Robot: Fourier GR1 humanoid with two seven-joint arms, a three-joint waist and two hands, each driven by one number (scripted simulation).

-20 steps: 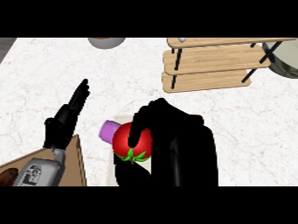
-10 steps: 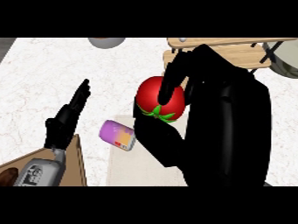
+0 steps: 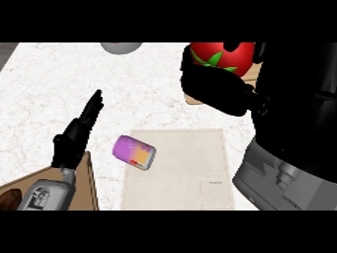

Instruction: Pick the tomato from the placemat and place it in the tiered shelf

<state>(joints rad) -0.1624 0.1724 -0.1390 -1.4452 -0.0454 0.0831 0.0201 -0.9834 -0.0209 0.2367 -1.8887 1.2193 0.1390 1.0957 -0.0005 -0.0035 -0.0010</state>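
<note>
White marbled counter [image 3: 47, 89] fills the head view, with a pale placemat [image 3: 186, 188] lying below and behind the right robot hand [image 3: 218, 91]. That robot hand is curled round the tomato [image 3: 222, 57], which sits at its far side near the top of the view, well apart from the placemat. A purple container [image 3: 134, 152] lies tipped on the placemat's far-left corner, between the two hands. The left robot hand [image 3: 76, 136] rests with straight fingers, off to the left of the holding hand.

Only a sliver of the tiered shelf [image 3: 192, 100] shows, just beside the right robot hand's lower edge; hand and forearm hide the rest. That is probably the main risk: with the tiers hidden, the fingers or the tomato could knock a board or post. Being round, the tomato may also roll off if it is released near a board's edge.
</note>
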